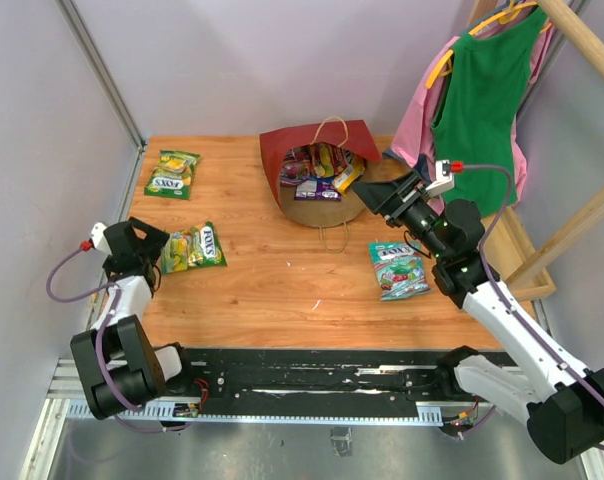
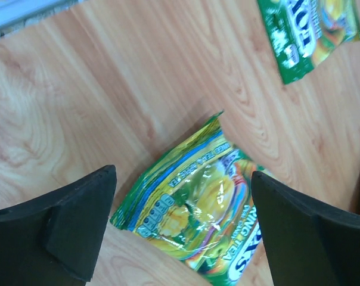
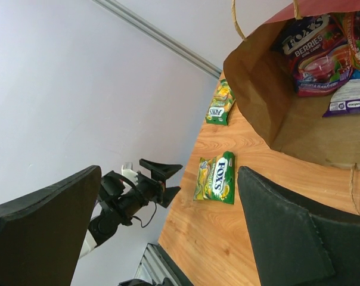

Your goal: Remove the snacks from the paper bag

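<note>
Left gripper (image 2: 183, 177) is wide open and empty, green packet (image 2: 198, 208) lying flat right under it. Right gripper (image 1: 372, 198) is open too, empty, at the bag (image 1: 277, 150) mouth. Three packets out I think, a bunch left inside.

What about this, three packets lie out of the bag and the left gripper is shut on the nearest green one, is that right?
No, the left gripper is open, not shut. The left wrist view shows its jaws wide apart with the green packet lying on the table between them. Three packets do lie out of the bag.
</note>
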